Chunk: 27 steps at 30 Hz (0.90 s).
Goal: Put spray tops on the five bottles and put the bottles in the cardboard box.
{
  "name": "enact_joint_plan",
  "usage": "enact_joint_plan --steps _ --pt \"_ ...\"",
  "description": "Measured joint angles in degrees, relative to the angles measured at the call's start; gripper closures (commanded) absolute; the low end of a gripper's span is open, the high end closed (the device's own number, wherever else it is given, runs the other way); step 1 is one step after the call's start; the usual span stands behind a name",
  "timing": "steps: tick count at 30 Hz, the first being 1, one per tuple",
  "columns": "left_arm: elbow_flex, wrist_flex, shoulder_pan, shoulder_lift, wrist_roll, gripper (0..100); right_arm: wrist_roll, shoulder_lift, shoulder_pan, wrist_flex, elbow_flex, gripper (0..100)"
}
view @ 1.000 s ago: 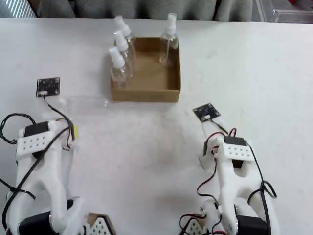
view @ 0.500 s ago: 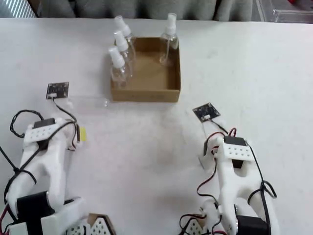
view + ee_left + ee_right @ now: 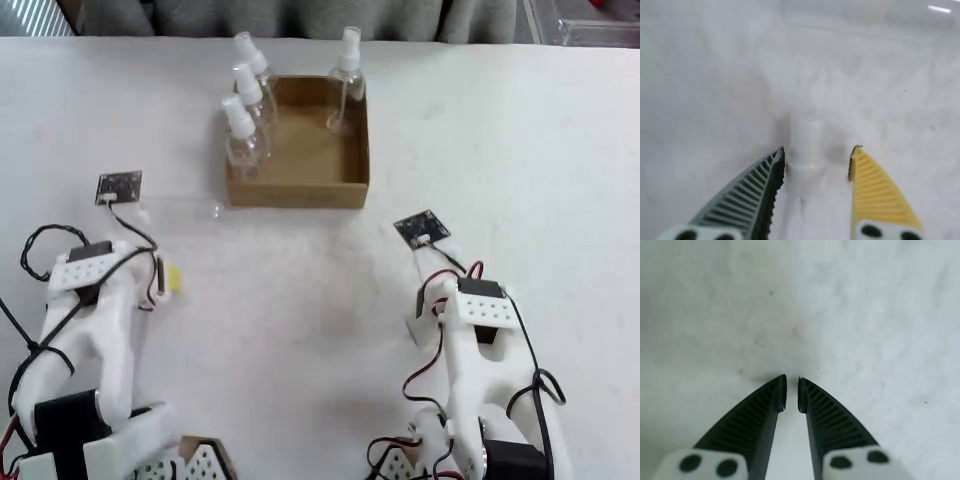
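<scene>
Standing upright inside the cardboard box point(image 3: 300, 190) are four bottles with white spray tops fitted. Three of them point(image 3: 245, 130) line its left wall and one point(image 3: 346, 90) is in its far right corner. The box sits at the far middle of the table point(image 3: 520, 150). A fifth bottle point(image 3: 180, 210), clear and lying on its side, rests on the table just left of the box's near left corner. It is not capped.

The left gripper point(image 3: 816, 155) is low over the table on the near left, nearer than the lying bottle. Its grey and yellow fingers are spread apart, with a loose white spray top point(image 3: 806, 145) on the table between them. The top sits close against the grey finger, and a gap shows on the yellow side.

The right gripper point(image 3: 791, 387) is over bare table on the near right, well apart from the box. Its two dark fingers are drawn together with only a thin slit between the tips and nothing held.
</scene>
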Motion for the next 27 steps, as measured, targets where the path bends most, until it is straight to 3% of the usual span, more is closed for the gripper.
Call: enact_joint_plan --steps 12,20,27 --pt "-5.80 3.52 0.18 7.91 0.00 98 0.00 0.00 0.00 0.00 0.00 98.1" --pt "-10.73 8.35 1.23 10.99 -0.35 98 0.00 0.00 0.00 0.00 0.00 98.1" --pt "-19.34 22.68 11.52 6.24 -0.62 98 0.09 0.00 0.88 0.00 0.00 98.1"
